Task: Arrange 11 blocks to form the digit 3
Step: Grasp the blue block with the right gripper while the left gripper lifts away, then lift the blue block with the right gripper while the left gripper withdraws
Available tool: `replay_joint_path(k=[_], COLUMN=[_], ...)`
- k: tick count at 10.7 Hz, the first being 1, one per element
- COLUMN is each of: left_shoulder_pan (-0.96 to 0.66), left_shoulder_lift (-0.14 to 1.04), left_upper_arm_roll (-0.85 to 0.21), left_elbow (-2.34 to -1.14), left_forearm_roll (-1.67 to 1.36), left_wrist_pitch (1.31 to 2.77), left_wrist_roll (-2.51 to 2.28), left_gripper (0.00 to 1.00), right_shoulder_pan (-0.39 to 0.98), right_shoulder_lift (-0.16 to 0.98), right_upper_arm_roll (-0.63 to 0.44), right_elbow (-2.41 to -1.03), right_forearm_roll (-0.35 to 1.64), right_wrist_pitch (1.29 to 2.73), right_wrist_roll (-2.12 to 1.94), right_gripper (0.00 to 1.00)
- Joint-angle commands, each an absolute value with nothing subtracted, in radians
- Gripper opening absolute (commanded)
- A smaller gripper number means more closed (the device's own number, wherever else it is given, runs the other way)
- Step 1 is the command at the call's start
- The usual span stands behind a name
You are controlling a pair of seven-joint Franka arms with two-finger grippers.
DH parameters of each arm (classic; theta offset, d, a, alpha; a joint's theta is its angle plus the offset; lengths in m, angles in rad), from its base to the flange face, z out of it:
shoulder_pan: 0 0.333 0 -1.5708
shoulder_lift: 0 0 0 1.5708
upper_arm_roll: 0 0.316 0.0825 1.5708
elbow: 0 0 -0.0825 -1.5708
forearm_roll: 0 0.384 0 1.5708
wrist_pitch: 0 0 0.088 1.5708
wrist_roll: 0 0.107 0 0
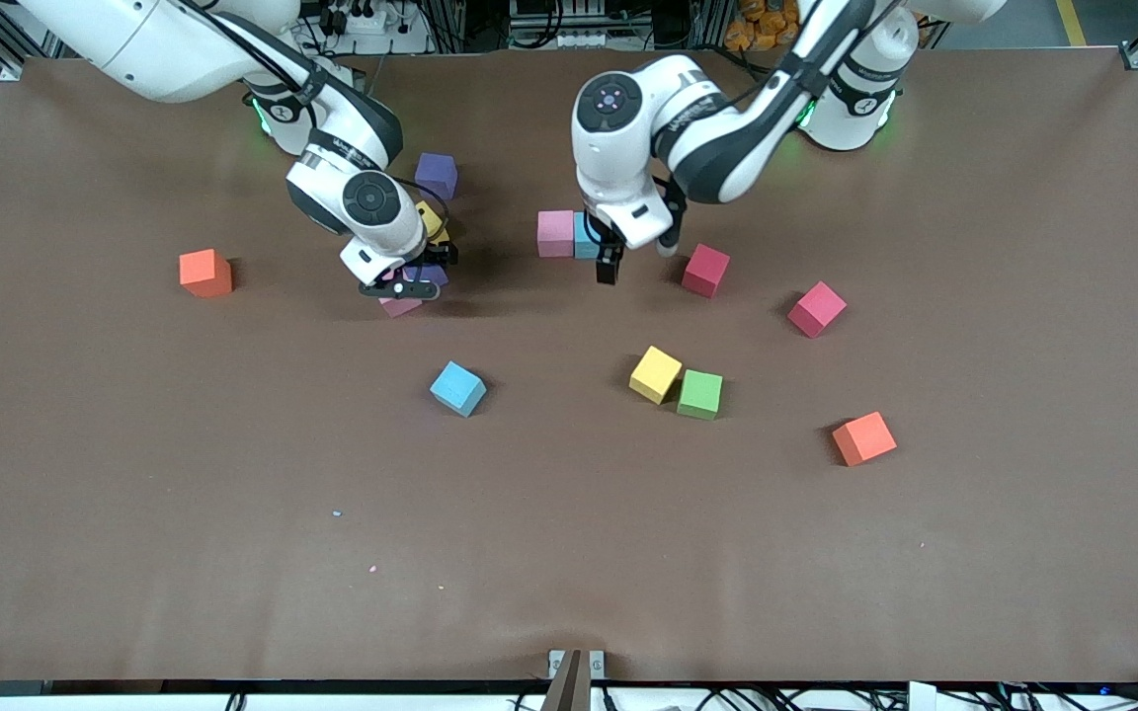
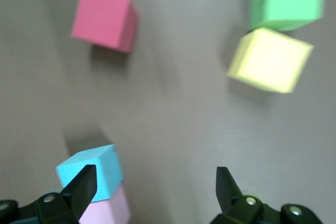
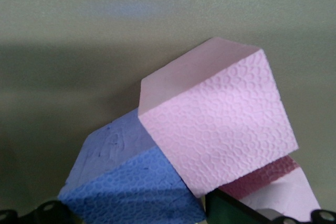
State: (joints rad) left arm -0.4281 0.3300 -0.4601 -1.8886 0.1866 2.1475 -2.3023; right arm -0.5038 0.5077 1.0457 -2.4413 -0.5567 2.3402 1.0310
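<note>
Both arms worked the robots' side of the brown table (image 1: 569, 553). The left gripper (image 1: 609, 259), fingers spread and empty, hovered just beside a touching pair, a pink cube (image 1: 555, 233) and a light blue cube (image 1: 585, 237). The right gripper (image 1: 411, 284) hung low over a tight cluster (a pink block (image 3: 220, 124) against a violet-blue block (image 3: 131, 182), with a yellow one (image 1: 430, 221) close by), its jaws apparently released. Loose elsewhere lay a purple cube (image 1: 437, 175), two crimson cubes (image 1: 705, 270), a yellow cube (image 1: 655, 374) touching a green cube (image 1: 700, 394), a blue cube (image 1: 457, 387) and two orange cubes (image 1: 205, 273).
</note>
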Motion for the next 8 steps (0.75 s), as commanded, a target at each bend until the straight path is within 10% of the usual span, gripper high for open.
replay_joint_path(k=[1, 8], left_shoulder_pan=[-0.397, -0.207], left_shoulder_lift=[0.334, 0.368], left_upper_arm_roll=[-0.459, -0.422], left_elbow=[-1.810, -1.657], left_forearm_roll=[0.225, 0.256], left_wrist_pitch=[2.088, 2.086], left_wrist_roll=[-2.142, -1.720], left_gripper=[1.00, 1.00], right_shoulder_pan=[-0.508, -0.499], right_shoulder_lift=[0.515, 0.534], right_upper_arm_roll=[1.040, 1.002], right_elbow=[-2.438, -2.427], right_forearm_roll=[-0.592, -0.666], right_wrist_pitch=[2.353, 2.434], right_wrist_roll=[1.032, 1.031], right_gripper=[1.00, 1.00])
